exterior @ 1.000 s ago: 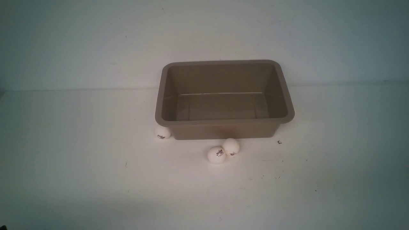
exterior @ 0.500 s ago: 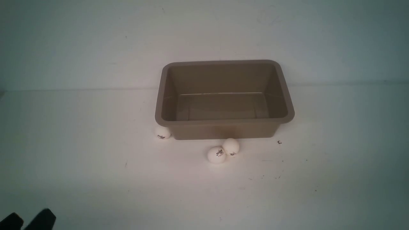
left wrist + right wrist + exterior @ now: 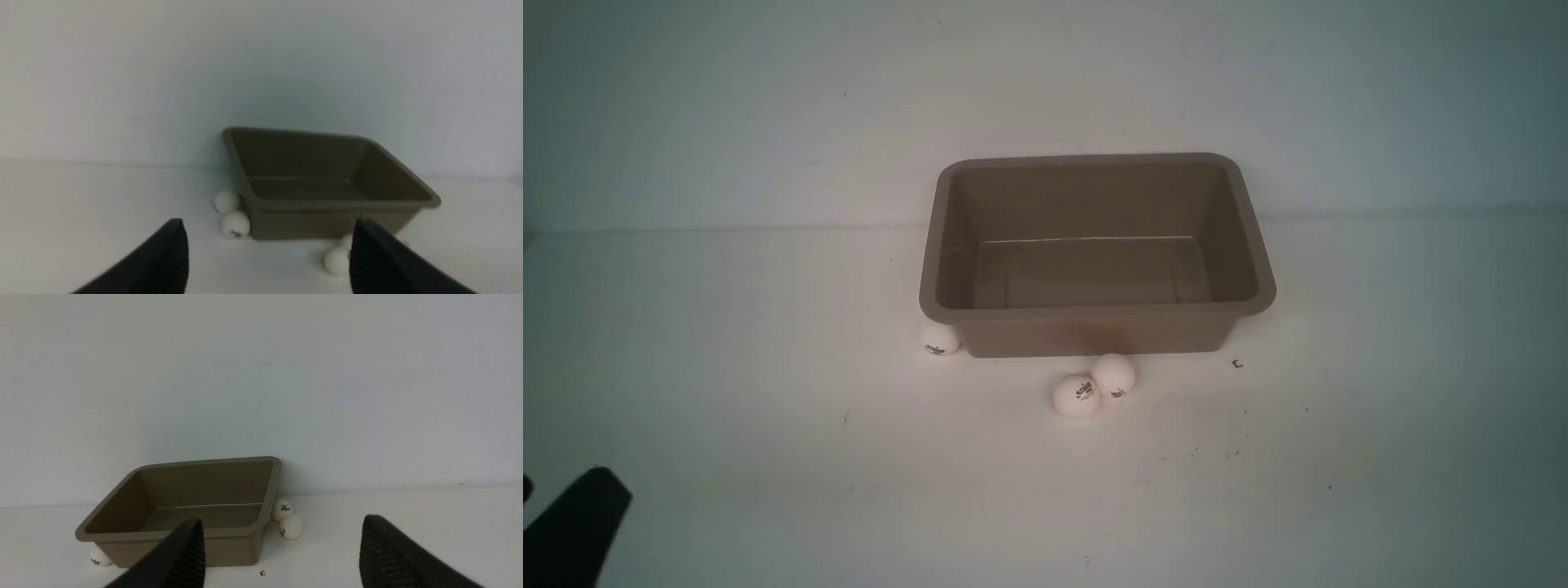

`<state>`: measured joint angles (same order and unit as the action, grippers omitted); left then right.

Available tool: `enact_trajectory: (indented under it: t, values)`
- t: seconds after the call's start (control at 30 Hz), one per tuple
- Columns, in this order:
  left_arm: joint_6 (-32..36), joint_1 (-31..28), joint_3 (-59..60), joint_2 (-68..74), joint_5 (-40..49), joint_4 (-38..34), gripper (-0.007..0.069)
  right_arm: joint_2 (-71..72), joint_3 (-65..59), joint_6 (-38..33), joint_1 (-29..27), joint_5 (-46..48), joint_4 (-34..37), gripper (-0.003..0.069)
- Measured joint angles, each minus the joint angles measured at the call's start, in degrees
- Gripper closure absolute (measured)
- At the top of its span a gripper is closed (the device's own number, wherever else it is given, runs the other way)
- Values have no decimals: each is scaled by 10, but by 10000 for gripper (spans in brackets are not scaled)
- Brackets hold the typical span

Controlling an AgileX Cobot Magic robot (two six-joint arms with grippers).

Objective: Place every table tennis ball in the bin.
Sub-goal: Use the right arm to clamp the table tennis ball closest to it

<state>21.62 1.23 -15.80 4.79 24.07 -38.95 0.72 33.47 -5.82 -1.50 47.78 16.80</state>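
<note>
Balls (image 3: 939, 339) lay on the surface (image 3: 727, 367), all outside the bin (image 3: 1094, 312). My left hand (image 3: 268, 223) hung released and empty at far left. One pair (image 3: 235, 224) sat beside the bin's left wall, a touching pair (image 3: 1076, 396) just before its front, another pair (image 3: 291, 527) beside its right wall. My right hand (image 3: 282, 520) was released, empty.

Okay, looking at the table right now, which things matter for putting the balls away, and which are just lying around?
Job: bin; table tennis balls by its front wall, its left side and its right side.
Lying about: dark speck on the table.
</note>
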Motion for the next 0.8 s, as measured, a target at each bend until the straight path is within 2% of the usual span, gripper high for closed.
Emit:
enact_trajectory:
  t: [0.2, 0.33, 0.7, 0.8]
  values:
    - [19, 0, -63, 72, 84, 33, 146, -8, 0, -77, 0, 2, 39, 197]
    - [22, 0, -120, 133, 181, 49, 146, -100, 20, -127, 0, 33, 88, 197]
    - [27, 0, -128, 144, 191, 49, 146, -344, 130, -167, 0, 64, 90, 197]
    - [27, 0, -128, 144, 198, 48, 146, -409, 177, -203, 0, 77, 88, 197]
